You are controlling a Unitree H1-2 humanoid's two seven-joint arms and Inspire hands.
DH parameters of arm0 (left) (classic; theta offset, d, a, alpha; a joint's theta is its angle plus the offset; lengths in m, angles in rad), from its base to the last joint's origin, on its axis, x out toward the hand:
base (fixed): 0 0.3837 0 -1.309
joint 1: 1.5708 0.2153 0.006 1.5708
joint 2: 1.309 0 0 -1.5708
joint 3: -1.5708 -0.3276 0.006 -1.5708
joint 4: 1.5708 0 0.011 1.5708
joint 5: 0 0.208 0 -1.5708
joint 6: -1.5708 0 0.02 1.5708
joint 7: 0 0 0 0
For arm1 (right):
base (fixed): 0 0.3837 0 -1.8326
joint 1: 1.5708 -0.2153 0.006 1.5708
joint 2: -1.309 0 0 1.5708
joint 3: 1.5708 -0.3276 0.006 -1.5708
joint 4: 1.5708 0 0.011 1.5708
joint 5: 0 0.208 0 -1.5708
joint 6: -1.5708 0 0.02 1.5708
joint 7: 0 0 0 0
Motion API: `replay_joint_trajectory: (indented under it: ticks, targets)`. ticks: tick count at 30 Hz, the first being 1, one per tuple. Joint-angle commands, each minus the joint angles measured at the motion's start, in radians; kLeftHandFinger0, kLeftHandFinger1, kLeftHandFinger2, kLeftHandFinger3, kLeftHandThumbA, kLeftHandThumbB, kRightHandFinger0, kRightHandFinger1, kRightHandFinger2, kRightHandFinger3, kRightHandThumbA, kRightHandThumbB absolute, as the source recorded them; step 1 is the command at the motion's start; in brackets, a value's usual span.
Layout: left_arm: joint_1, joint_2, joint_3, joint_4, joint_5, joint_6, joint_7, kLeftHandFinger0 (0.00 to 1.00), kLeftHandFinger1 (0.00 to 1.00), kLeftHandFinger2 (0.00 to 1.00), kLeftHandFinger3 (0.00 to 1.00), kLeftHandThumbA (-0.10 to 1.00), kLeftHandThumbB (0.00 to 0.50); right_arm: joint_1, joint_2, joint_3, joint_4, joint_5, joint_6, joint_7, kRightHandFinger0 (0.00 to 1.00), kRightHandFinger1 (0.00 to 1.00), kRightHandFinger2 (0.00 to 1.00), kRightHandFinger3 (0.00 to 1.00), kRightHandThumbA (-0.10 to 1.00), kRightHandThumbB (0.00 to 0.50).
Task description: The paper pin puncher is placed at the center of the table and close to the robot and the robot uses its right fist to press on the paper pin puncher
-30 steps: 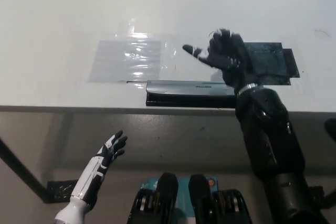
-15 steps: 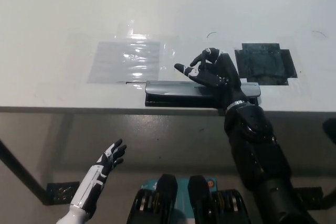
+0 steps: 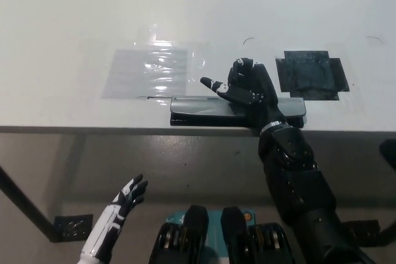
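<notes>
I see my right hand (image 3: 247, 88) curled into a fist over the paper pin puncher (image 3: 210, 108) — left hand (image 3: 127, 199) spread, low below the table (image 3: 62, 17).

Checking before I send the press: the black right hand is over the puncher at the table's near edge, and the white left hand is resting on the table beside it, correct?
Not quite. The head view shows the white left hand hanging below the table edge at lower left, not resting on it. The rest holds: the black right hand is over the puncher at the table's near edge.
</notes>
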Motion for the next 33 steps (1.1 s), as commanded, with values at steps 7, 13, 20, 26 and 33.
replay_joint_trajectory:
  ticks: [7,13,20,26,33]
  targets:
    - [0.038,0.004,-0.003,-0.029,0.01,-0.042,-0.003,1.0,1.0,1.0,1.0,1.0,0.272,0.075,0.005,0.008,0.333,-0.033,-0.063,-0.007,0.0,0.0,0.15,0.08,1.0,0.167]
    - [0.028,0.01,-0.003,-0.028,0.007,-0.046,-0.007,1.0,1.0,1.0,1.0,1.0,0.241,0.068,-0.01,0.006,0.413,-0.037,-0.091,-0.017,0.0,0.0,0.03,0.07,1.0,0.166]
    - [0.026,0.012,-0.002,-0.029,0.003,-0.041,-0.008,1.0,1.0,1.0,1.0,1.0,0.263,0.055,-0.015,0.002,0.45,-0.036,-0.107,-0.017,0.0,0.0,0.01,0.03,1.0,0.168]
    - [0.028,0.012,-0.001,-0.027,0.018,-0.048,-0.001,1.0,1.0,1.0,1.0,1.0,0.262,0.062,-0.009,-0.004,0.472,-0.034,-0.123,-0.021,0.0,0.0,0.0,0.0,1.0,0.172]
    - [-0.001,0.009,0.007,-0.033,-0.005,-0.027,-0.005,1.0,1.0,1.0,1.0,1.0,0.274,0.017,-0.013,-0.024,0.067,-0.002,-0.074,0.004,0.0,0.0,0.17,0.07,1.0,0.19]
